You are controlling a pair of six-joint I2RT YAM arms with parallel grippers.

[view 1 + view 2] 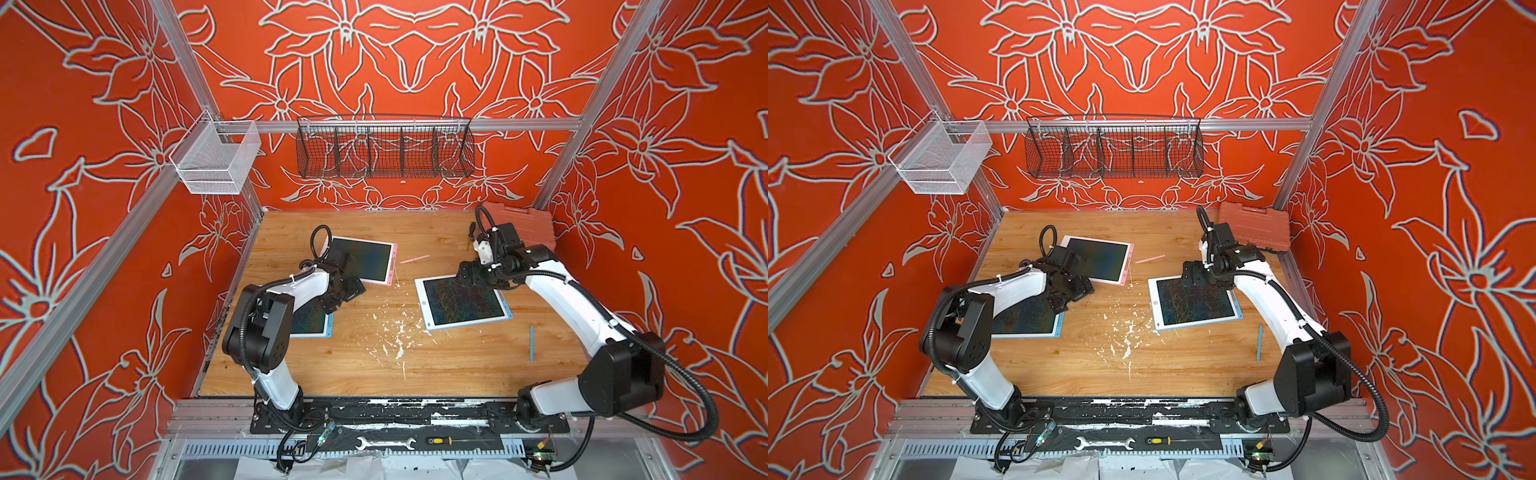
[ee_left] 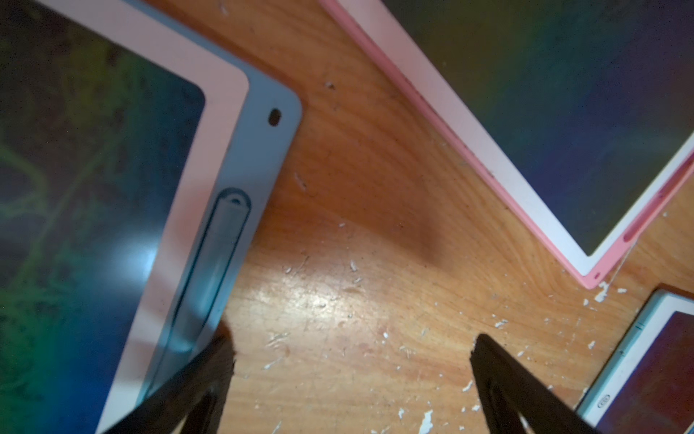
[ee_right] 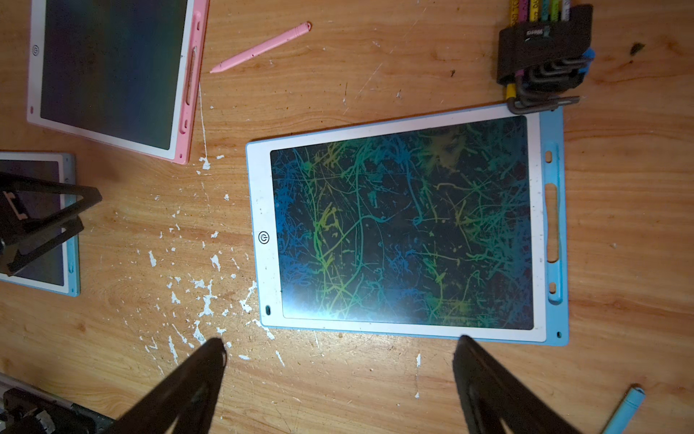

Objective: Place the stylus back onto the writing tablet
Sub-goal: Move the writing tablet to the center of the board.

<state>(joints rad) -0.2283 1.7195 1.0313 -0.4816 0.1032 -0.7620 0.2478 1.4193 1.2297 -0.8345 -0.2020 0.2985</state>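
pink stylus (image 1: 414,259) loose beside pink tablet (image 1: 368,258), blue stylus (image 1: 531,343) loose near scribbled blue tablet (image 1: 463,301)

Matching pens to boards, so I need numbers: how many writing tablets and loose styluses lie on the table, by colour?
Blue tablets: 2
Pink tablet: 1
Blue loose stylus: 1
Pink loose stylus: 1
Total: 5

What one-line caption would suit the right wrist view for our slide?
Open right gripper poised by the scribbled blue tablet; pink stylus and blue stylus lie loose on the table.
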